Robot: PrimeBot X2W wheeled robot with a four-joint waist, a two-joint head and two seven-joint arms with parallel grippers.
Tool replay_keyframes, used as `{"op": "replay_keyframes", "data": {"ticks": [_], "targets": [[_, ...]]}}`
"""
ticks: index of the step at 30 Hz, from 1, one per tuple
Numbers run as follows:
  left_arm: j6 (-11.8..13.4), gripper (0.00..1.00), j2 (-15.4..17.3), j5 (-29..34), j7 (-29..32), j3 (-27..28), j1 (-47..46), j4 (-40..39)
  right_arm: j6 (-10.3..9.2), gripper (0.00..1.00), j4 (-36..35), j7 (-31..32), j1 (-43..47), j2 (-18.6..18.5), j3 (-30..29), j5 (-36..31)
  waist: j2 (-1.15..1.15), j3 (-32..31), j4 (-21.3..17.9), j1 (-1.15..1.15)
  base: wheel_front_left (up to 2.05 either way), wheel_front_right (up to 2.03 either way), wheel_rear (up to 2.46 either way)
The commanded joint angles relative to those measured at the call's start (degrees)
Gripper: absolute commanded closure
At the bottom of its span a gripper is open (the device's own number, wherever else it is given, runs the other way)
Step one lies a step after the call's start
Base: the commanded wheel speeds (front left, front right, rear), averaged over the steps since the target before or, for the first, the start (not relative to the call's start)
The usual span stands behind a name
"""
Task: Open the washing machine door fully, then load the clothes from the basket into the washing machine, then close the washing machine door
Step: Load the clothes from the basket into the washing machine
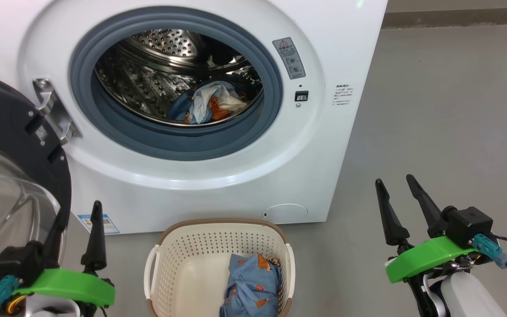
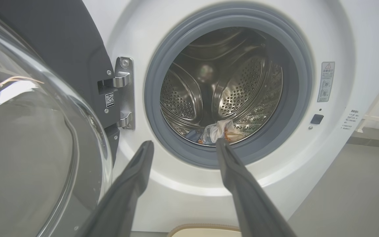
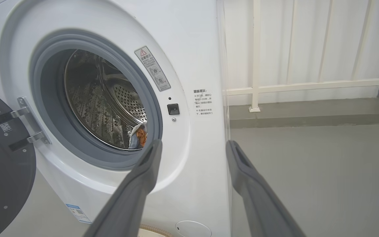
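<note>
Before the washing machine, mid-loading, left gripper and right gripper hold fingers apart, empty; next probably comes grasping the clothes in the basket.

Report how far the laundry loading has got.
Done: the round black-ringed glass door stands open, and bear-print clothes lie in the steel drum. In hand: nothing; the left gripper and right gripper are open and empty. Left: the blue bear-print garment in the cream perforated basket, then shutting the door.

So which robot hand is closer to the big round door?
Left. The left gripper sits right beside the washing machine door, by its glass; the right gripper is far off, on the other side of the basket.
</note>
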Motion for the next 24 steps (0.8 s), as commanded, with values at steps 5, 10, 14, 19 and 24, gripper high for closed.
{"op": "replay_keyframes", "data": {"ticks": [5,10,14,19,24], "targets": [[1.9,0.00,2.6,-0.7,0.8,2.8,1.3,-5.5,0.25,0.00,-1.3,-0.5,0.3,-0.7,1.2,0.8,0.00,-0.3,-0.1,0.00,0.00,0.00,0.00],[2.6,0.00,2.8,-0.9,1.3,3.0,2.4,-7.1,0.25,0.00,-1.2,-0.5,0.3,-0.8,1.3,1.0,0.00,-0.5,-0.3,0.00,0.00,0.00,0.00],[3.1,0.00,2.8,-1.0,1.6,2.8,3.0,-8.0,0.25,0.00,-1.1,-0.5,0.2,-0.9,1.5,1.1,0.00,-0.6,-0.5,0.00,0.00,0.00,0.00],[3.4,0.00,2.6,-1.3,1.7,2.7,3.3,-8.7,0.25,0.00,-1.1,-0.5,0.0,-1.1,1.6,1.1,0.00,-0.5,-0.6,0.00,0.00,0.00,0.00],[3.6,0.00,2.7,-1.5,1.7,2.8,3.5,-9.0,0.25,0.00,-0.9,-0.5,-0.2,-1.1,1.6,1.0,0.00,-0.3,-0.6,0.00,0.00,0.00,0.00]]}}
